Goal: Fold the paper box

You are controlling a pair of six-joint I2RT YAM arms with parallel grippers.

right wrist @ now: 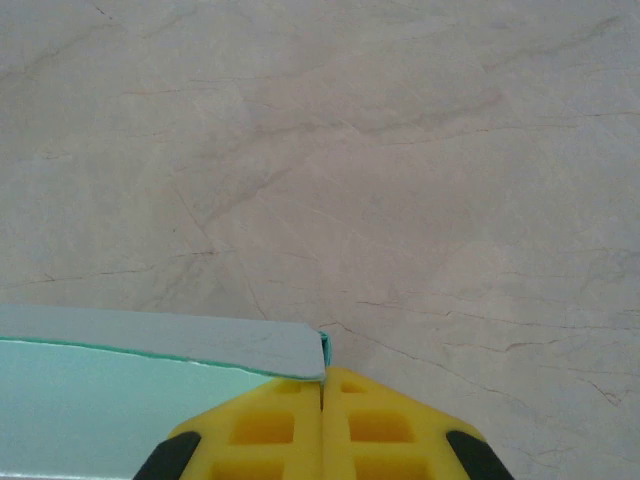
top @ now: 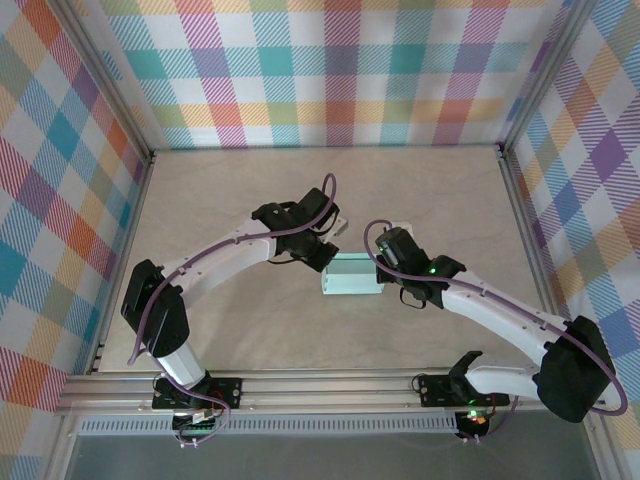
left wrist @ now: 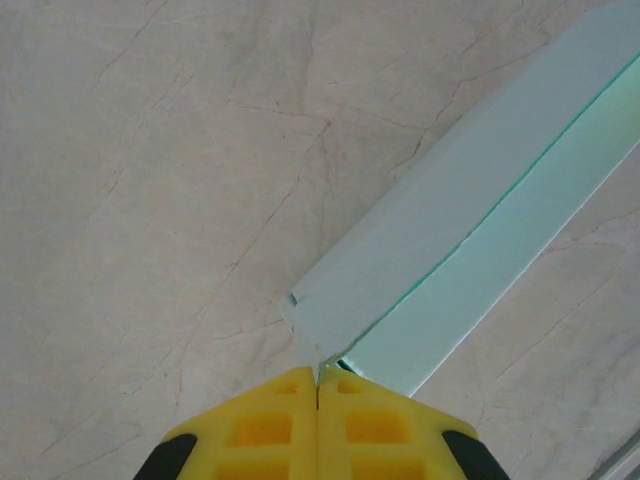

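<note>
The paper box (top: 350, 280), pale mint card folded into an open trough, is held up above mid-table between my two grippers. My left gripper (top: 322, 255) is at its far left corner. In the left wrist view the yellow fingertips (left wrist: 280, 400) are pressed together, and a thin corner of the paper box (left wrist: 480, 200) runs into the seam of my left gripper (left wrist: 318, 375). My right gripper (top: 385, 270) is at the box's right end. Seen from the right wrist, my right gripper (right wrist: 322, 378) is shut on the end edge of the paper box (right wrist: 150, 345), whose top flap lies slightly lifted.
The beige marbled table (top: 250, 200) is walled by plaid panels on three sides, with aluminium posts at the back corners. A metal rail (top: 330, 385) runs along the near edge, where both arm bases are bolted.
</note>
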